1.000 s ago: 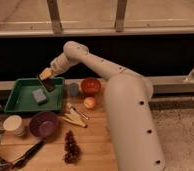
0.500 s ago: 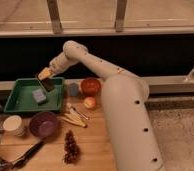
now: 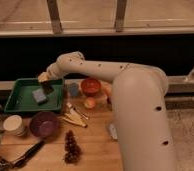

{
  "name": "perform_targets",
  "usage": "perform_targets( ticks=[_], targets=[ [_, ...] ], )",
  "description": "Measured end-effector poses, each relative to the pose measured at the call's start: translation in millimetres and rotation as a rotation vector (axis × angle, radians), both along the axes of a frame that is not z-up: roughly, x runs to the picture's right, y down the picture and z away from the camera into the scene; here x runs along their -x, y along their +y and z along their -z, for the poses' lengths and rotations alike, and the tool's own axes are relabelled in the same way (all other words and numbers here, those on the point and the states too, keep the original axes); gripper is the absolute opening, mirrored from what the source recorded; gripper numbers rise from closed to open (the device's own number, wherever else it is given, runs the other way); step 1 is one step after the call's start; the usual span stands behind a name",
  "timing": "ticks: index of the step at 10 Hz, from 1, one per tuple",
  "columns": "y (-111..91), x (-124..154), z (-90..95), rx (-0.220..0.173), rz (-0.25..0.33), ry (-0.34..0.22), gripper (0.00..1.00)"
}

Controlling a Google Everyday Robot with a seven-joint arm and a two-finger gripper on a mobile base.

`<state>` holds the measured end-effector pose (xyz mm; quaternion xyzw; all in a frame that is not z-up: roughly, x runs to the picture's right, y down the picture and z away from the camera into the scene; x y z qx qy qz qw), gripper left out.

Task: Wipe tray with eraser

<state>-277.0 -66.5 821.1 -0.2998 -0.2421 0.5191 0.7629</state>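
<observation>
There is one green tray (image 3: 20, 102) with one grey-blue block (image 3: 39, 95) in it and one dark eraser (image 3: 48, 87) held over it. One gripper (image 3: 46, 82) is over the tray at the middle left. There is one purple bowl (image 3: 44, 123), one orange bowl (image 3: 90, 86) and one apple (image 3: 90, 103).

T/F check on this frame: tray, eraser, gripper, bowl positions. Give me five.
1. The gripper is over the right part of the green tray. True.
2. A grey-blue block lies inside the tray. True.
3. The purple bowl sits inside the tray. False: it stands on the wooden table, in front of the tray.
4. The dark eraser lies on the table beside the pine cone. False: it is at the gripper, over the tray.
5. An orange-red bowl stands to the left of the tray. False: it is to the tray's right.
</observation>
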Motion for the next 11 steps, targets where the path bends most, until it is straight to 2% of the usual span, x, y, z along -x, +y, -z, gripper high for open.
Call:
perform_targets(
  ticks=[2, 5, 7, 9, 11],
  targets=[
    [-3, 4, -5.4, 0.006, 0.009, -0.021, 0.00],
    [-5, 21, -30.8, 0.054, 0.009, -0.078, 0.00],
    [8, 33, -52.9, 0.110, 0.017, -0.096, 0.00],
    [20, 32, -70.9, 0.160, 0.009, -0.097, 0.00],
    [31, 32, -82.0, 0.198, 0.008, -0.094, 0.00]
  ],
)
